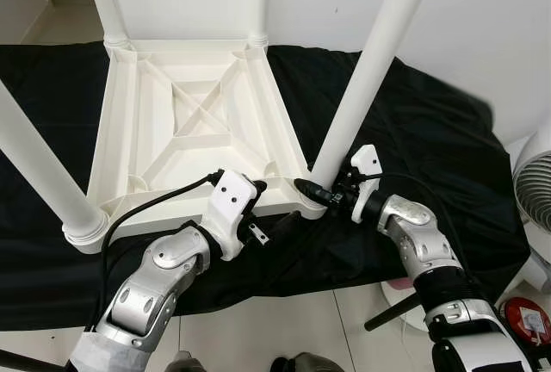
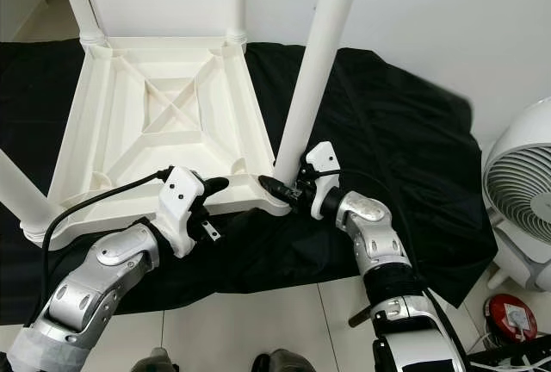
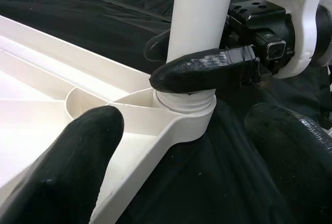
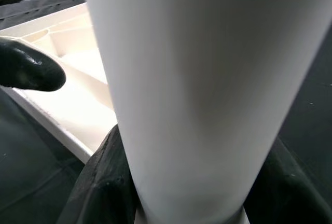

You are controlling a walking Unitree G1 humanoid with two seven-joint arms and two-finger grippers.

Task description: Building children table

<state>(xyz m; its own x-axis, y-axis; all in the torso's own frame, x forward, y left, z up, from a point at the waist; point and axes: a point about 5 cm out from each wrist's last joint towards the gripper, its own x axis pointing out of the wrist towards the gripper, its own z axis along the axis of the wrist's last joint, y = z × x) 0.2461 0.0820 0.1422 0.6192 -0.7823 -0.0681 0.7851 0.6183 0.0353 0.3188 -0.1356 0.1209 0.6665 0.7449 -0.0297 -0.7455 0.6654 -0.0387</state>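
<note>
The upturned white tabletop lies on a black cloth. The left hand, fingers spread, hovers at its near edge. At the tabletop's near right corner socket, the right hand grips the table leg.

table underside: plain white, ribbed
leg between the right gripper's fingers: plain white
cloth beneath the fingers: solid black
fingers: matte black
arms: silver, white wrist housings
fan: white
</note>
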